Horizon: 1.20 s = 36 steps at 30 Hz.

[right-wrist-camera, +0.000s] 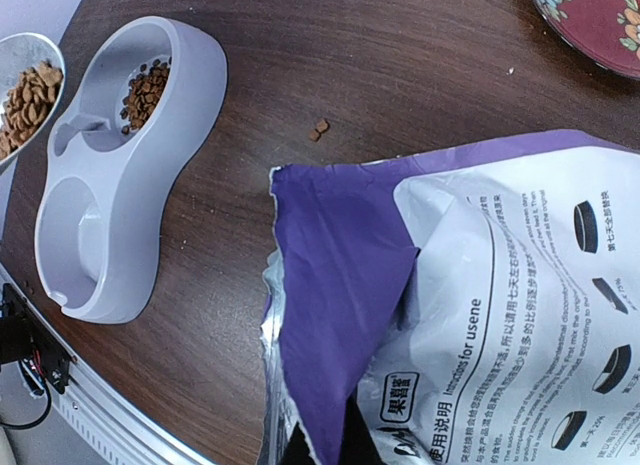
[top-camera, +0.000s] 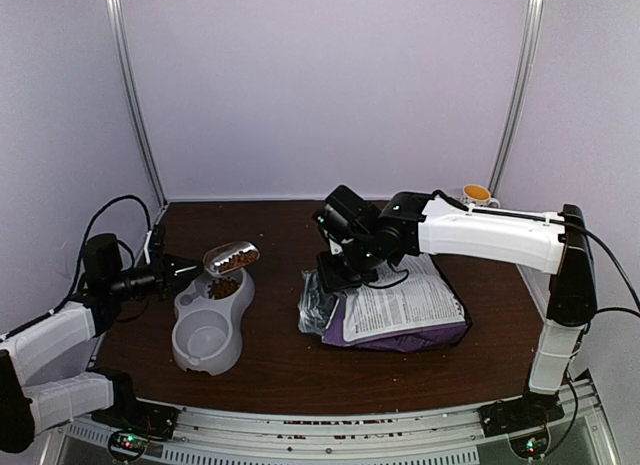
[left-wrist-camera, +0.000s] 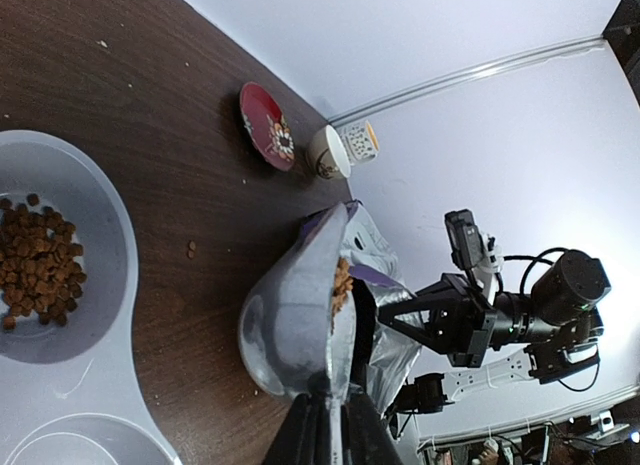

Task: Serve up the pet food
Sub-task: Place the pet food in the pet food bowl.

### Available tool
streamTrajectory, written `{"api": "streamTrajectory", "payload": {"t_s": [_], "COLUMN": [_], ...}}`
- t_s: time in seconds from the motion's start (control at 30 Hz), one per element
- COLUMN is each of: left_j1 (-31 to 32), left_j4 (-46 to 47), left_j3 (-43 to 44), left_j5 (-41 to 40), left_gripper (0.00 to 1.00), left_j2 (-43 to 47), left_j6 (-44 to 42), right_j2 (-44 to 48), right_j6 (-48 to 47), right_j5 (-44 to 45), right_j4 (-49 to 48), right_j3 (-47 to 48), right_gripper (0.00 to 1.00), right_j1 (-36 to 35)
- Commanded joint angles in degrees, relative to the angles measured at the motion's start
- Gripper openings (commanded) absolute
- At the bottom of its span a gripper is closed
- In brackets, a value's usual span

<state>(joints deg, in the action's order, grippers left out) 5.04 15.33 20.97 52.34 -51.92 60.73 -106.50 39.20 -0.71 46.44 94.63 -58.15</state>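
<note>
A silver scoop (top-camera: pixel 231 256) loaded with pet food (top-camera: pixel 233 255) hangs tilted over the far well of a grey double bowl (top-camera: pixel 190 307). My left gripper (top-camera: pixel 185 268) is shut on the scoop's handle. In the left wrist view the gripper (left-wrist-camera: pixel 330 413) clamps the scoop (left-wrist-camera: pixel 290 320), and the kibble (left-wrist-camera: pixel 342 282) sits at its edge. More pet food (right-wrist-camera: pixel 147 85) lies in the bowl's (right-wrist-camera: pixel 105 215) far well; the near well is empty. My right gripper (top-camera: pixel 338 273) is shut on the torn mouth of the purple bag (right-wrist-camera: pixel 340 285), which lies flat on the table.
A red plate (left-wrist-camera: pixel 267 125) and a small cup (left-wrist-camera: pixel 328 150) stand at the far right of the table. A few loose kibble bits (right-wrist-camera: pixel 318 130) lie on the dark wood between bowl and bag. The metal rail (top-camera: pixel 330 425) runs along the near edge.
</note>
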Motion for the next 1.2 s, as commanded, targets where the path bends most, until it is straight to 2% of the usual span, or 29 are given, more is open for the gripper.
{"api": "streamTrajectory", "payload": {"t_s": [0.0, 0.5, 1.17], "left_j1": [-4.78, -18.26, -21.32], "left_j4": [-0.86, -6.77, -11.09], "left_j3": [-0.9, -2.33, -2.52], "left_j5": [4.03, 9.4, 5.72], "left_gripper": [0.0, 0.0, 0.0], "left_j2": [1.6, 2.66, 2.16], "left_j6": [-2.69, -6.76, -8.88], "right_j2": [1.95, 1.96, 3.14], "right_j6": [0.18, 0.22, 0.28], "right_j5": [0.37, 0.03, 0.09], "right_j4": [-1.71, -2.09, -2.83], "right_j3": [-0.23, -0.81, -2.91], "right_gripper": [0.0, 0.0, 0.0], "right_j1": [0.83, 1.1, 1.5]}}
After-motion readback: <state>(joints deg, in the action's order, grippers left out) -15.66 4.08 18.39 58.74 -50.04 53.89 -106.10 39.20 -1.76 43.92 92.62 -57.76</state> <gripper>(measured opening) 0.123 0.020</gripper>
